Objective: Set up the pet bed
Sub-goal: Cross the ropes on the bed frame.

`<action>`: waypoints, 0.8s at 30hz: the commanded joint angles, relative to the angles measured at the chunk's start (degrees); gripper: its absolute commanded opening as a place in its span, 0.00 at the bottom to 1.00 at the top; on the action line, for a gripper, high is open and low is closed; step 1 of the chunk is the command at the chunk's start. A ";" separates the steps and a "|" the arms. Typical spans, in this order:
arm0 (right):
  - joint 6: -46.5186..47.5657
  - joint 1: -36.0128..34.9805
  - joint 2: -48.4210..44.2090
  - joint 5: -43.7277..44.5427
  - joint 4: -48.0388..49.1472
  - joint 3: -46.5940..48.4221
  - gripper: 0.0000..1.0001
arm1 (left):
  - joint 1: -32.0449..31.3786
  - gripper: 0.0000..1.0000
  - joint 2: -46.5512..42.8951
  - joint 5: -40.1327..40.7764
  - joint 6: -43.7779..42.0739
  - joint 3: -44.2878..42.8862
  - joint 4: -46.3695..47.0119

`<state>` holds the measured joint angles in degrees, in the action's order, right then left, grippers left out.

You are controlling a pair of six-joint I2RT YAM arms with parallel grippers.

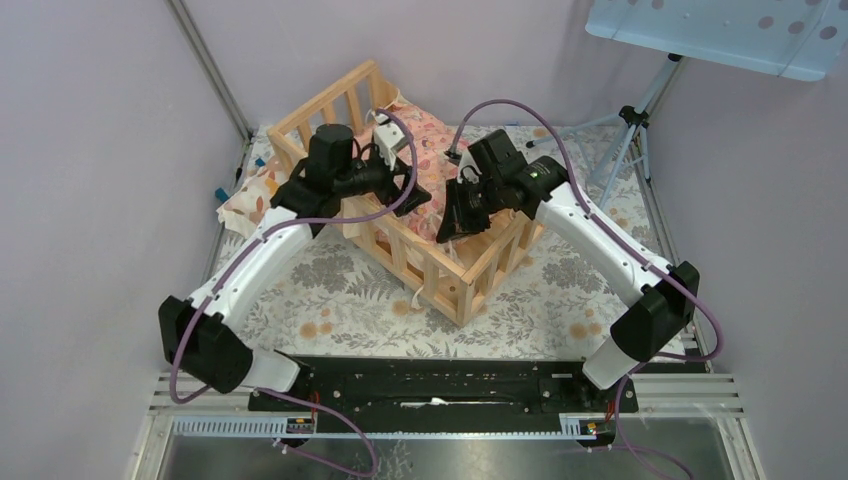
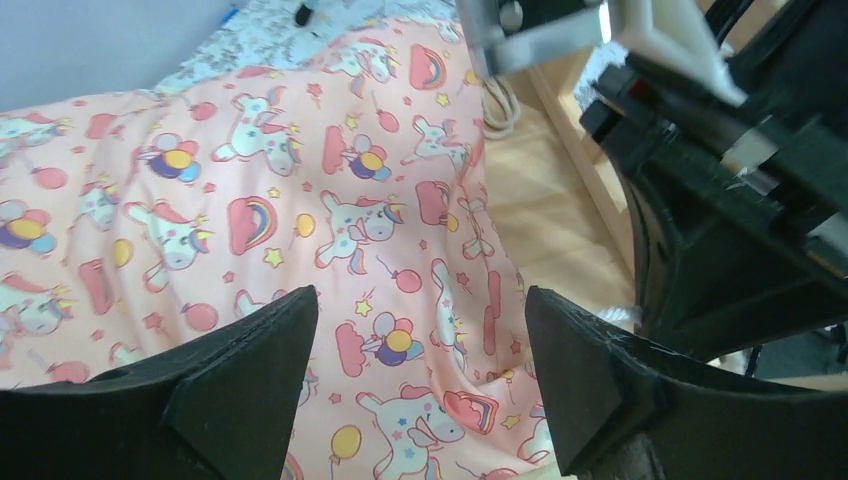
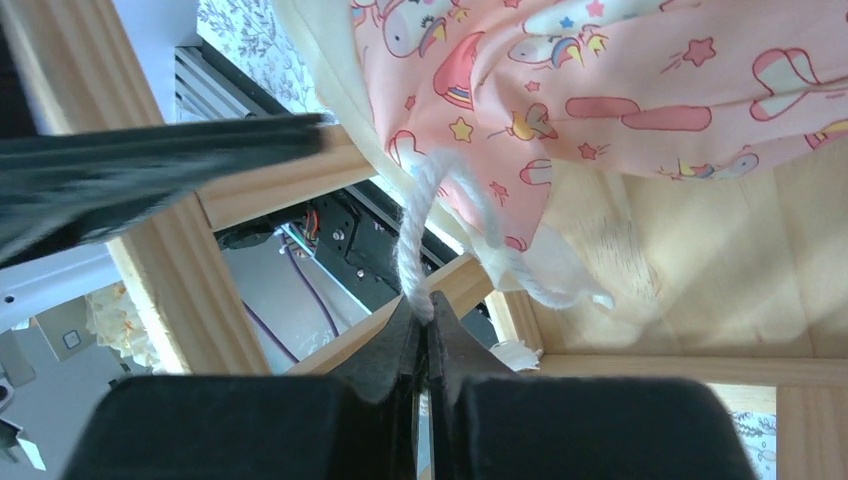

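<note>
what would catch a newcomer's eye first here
The light natural-wood slatted pet bed sits at an angle in the middle of the top view, with a pink unicorn-print cushion lying inside it. The right gripper is pinched shut on a white cord at the cushion's edge. The left gripper hangs open over the cushion.

Cushion [image 1: 432, 150]: pink, printed with unicorns, rainbows and balloons, cream-edged; just toward 12 o'clock of centre in the overhead view.
Pillow [image 1: 250, 195]: small, cream with orange leaves, at the cushion's 9 o'clock, lying on the desk.
White cord [image 3: 415, 240]: twisted, hanging from the cushion's cream edge.
Desk [image 1: 330, 290]: covered in pale floral cloth.
Tripod [image 1: 628, 120]: at 2 o'clock, on the desk.
Panel [image 1: 720, 30]: pale blue, perforated, above the tripod.
</note>
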<state>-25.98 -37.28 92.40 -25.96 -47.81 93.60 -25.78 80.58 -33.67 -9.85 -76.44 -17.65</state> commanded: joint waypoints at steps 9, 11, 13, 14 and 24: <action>-4.07 -0.77 -3.43 4.48 -6.17 0.37 0.00 | -0.59 0.83 -22.42 15.48 20.57 13.70 9.68; -5.55 -0.74 -3.28 6.58 -7.75 0.71 0.00 | -2.11 0.81 -27.02 17.71 22.68 17.88 9.88; -7.33 -0.93 -3.36 8.15 -8.31 0.37 0.00 | -5.06 0.80 -31.18 20.55 22.98 21.06 9.94; -8.51 -1.04 -3.52 8.85 -8.24 0.02 0.00 | -6.98 0.80 -32.97 22.26 23.22 22.55 9.81; -20.99 -3.60 -5.91 15.61 -5.29 -2.68 0.00 | -25.89 0.68 -40.99 41.98 27.03 32.16 9.12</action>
<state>-40.05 -39.29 89.76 -13.93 -52.77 91.31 -47.07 40.64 -1.91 14.33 -46.87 -10.85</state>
